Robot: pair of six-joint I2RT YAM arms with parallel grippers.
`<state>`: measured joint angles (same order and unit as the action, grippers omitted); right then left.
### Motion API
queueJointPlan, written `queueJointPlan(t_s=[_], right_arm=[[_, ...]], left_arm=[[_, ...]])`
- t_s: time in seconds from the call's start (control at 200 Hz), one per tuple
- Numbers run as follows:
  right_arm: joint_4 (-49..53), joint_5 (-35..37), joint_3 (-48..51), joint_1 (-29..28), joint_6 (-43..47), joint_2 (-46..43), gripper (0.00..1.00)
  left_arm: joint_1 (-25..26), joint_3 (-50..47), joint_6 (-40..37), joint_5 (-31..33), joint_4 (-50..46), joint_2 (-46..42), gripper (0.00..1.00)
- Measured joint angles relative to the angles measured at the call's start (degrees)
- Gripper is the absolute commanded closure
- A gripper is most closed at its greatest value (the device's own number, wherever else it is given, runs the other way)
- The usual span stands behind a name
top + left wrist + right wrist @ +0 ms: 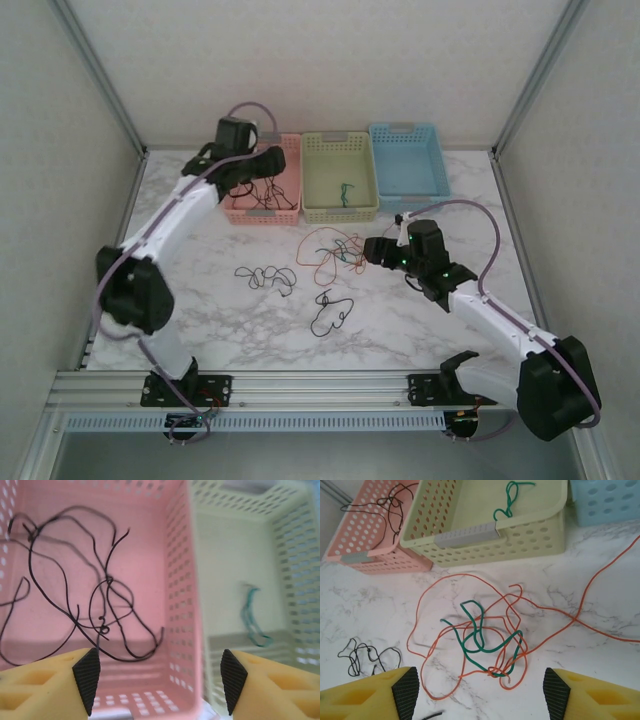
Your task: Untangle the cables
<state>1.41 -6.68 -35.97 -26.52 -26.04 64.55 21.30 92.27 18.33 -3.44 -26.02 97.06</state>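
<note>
A tangle of orange and green cables [493, 671] lies on the marble table, just ahead of my right gripper [480, 692], which hovers open above it with nothing between its fingers. From above, that tangle [335, 252] sits left of the right gripper [378, 250]. Two loose black cables [265, 277] [330, 315] rest on the table nearer the front. My left gripper [160, 680] stands open over the pink basket [175, 555]. Black cables [107, 580] lie on the basket's floor, apart from the fingers. A green cable [246, 616] lies in the pale green basket [285, 555].
Three baskets stand in a row at the back: pink [262, 213], pale green [340, 213], blue [410, 188]. The cage's walls and aluminium posts [100, 70] close in the table. A metal rail [320, 385] runs along the near edge.
</note>
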Motion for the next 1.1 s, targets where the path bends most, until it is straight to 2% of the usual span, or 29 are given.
queueJointPlan(t_s=[0.11, 0.225, 0.551, 0.701, 0.931, 1.101], right_arm=[[1.11, -1.79, 0.0, -0.04, -0.09, 2.05, 0.35], [4.09, -3.21, -0.02, -1.4, -0.13, 4.63, 0.36], [11.45, -4.48, -3.3, -13.57, 2.86, 15.19, 0.39], [15.15, -3.26, -7.89, -16.24, 6.71, 19.37, 0.39], [22.1, 2.03, -17.38, -23.17, 14.36, 25.49, 0.39], [26.75, 6.4, -20.9, -25.53, 17.7, 30.64, 0.41]], left_arm=[[0.0, -6.82, 1.22, -2.62, 0.9, -12.44, 0.3], [1.18, -18.56, 3.06, -6.36, 1.86, -24.17, 0.3], [11.02, -48.24, 10.45, -10.03, -0.76, -42.64, 0.28], [14.23, -52.65, 13.49, -9.51, -1.09, -46.75, 0.28], [14.25, -53.35, 14.34, -7.76, -1.38, -48.06, 0.28], [14.25, -52.94, 14.27, -6.95, -2.62, -47.8, 0.28]])
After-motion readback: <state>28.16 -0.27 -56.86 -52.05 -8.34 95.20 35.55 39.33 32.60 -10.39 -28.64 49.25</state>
